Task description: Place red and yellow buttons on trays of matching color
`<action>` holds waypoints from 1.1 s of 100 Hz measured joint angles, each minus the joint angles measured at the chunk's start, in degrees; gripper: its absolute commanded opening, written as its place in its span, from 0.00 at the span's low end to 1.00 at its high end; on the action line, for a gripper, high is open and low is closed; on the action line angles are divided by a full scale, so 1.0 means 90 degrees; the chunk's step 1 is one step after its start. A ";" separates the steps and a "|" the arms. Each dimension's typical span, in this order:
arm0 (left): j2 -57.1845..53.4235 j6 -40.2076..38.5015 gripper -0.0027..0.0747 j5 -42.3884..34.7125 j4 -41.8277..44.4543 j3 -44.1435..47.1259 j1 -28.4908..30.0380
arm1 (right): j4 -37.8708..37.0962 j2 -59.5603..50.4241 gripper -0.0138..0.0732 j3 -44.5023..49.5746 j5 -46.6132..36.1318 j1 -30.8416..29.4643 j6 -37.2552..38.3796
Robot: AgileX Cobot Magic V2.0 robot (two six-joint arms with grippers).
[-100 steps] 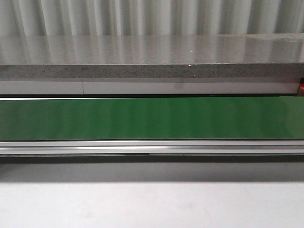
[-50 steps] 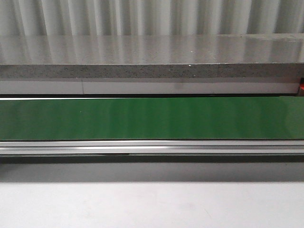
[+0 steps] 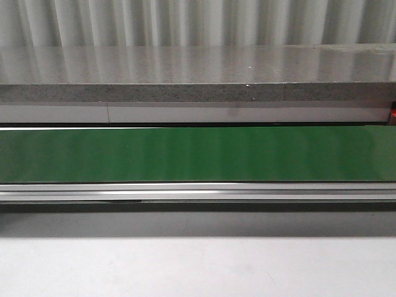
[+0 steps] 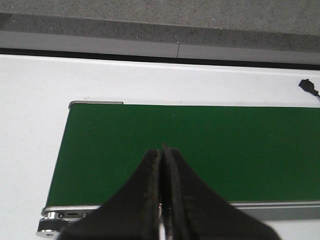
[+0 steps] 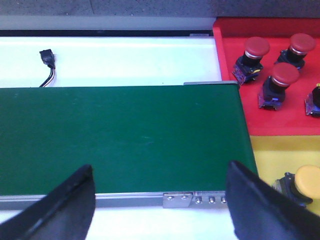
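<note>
In the right wrist view, three red buttons (image 5: 285, 73) stand on the red tray (image 5: 235, 35) beyond the end of the green conveyor belt (image 5: 125, 135). A dark button body (image 5: 315, 100) is cut off at the frame edge. One yellow button (image 5: 306, 181) sits on the yellow tray (image 5: 265, 155) beside the red one. My right gripper (image 5: 161, 172) is open and empty over the belt's near rail. My left gripper (image 4: 162, 150) is shut with nothing in it, above the other end of the belt (image 4: 200, 145). The front view shows no button or gripper.
The belt (image 3: 198, 153) spans the front view, with a metal rail (image 3: 198, 192) in front and a grey stone ledge (image 3: 185, 93) behind. A small black cable plug (image 5: 47, 57) lies on the white table behind the belt and also shows as a plug (image 4: 307, 85) in the left wrist view.
A short dark mark along the belt's front rail has slid to the left. Nothing else differs in the front view.
</note>
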 measured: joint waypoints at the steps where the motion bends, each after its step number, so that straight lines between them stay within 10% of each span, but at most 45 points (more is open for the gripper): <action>1: 0.0000 0.0000 0.01 0.0000 0.0000 0.0000 0.0000 | 0.0000 -0.0027 0.63 0.0019 0.0000 0.0000 -0.0011; 25: 0.0000 0.0000 0.01 0.0000 0.0000 0.0000 0.0000 | -0.0012 -0.0584 0.08 0.0164 0.0058 0.0009 -0.0014; 110: 0.0000 0.0000 0.01 0.0000 0.0000 0.0000 0.0000 | -0.0024 -0.0581 0.08 0.0175 0.0058 0.0009 -0.0014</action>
